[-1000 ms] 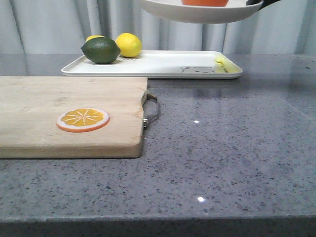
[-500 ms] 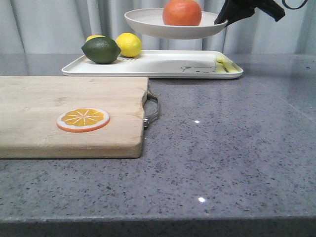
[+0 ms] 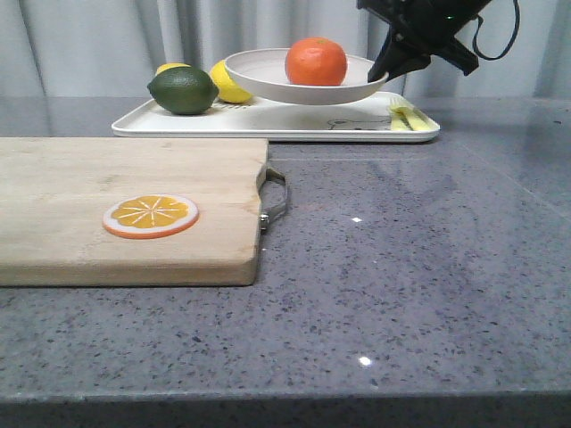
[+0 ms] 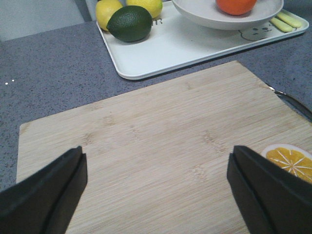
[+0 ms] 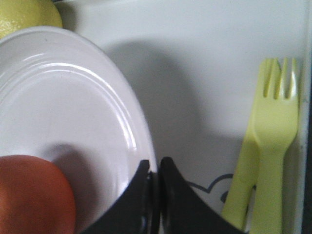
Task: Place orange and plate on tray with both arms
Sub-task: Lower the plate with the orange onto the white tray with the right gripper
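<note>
The orange (image 3: 316, 61) sits in the off-white plate (image 3: 268, 80). My right gripper (image 3: 382, 75) is shut on the plate's right rim and holds it just above the white tray (image 3: 294, 120) at the back of the table. In the right wrist view the jaws (image 5: 155, 168) pinch the plate rim (image 5: 131, 122), with the orange (image 5: 31, 195) inside. My left gripper (image 4: 156, 168) is open and empty above the wooden cutting board (image 4: 156, 141). The left wrist view also shows the plate (image 4: 204, 14), the orange (image 4: 235, 5) and the tray (image 4: 165, 48).
A dark green lime (image 3: 182, 90) and two lemons (image 3: 230, 80) lie on the tray's left end. A yellow-green plastic fork (image 3: 401, 113) lies at its right end, close to the plate rim (image 5: 270, 161). An orange slice disc (image 3: 149, 216) lies on the cutting board (image 3: 125, 205), which has a metal handle (image 3: 275, 198).
My right gripper has lowered the plate with the orange from high above the tray down to just over it. The left gripper view has no earlier frame.
</note>
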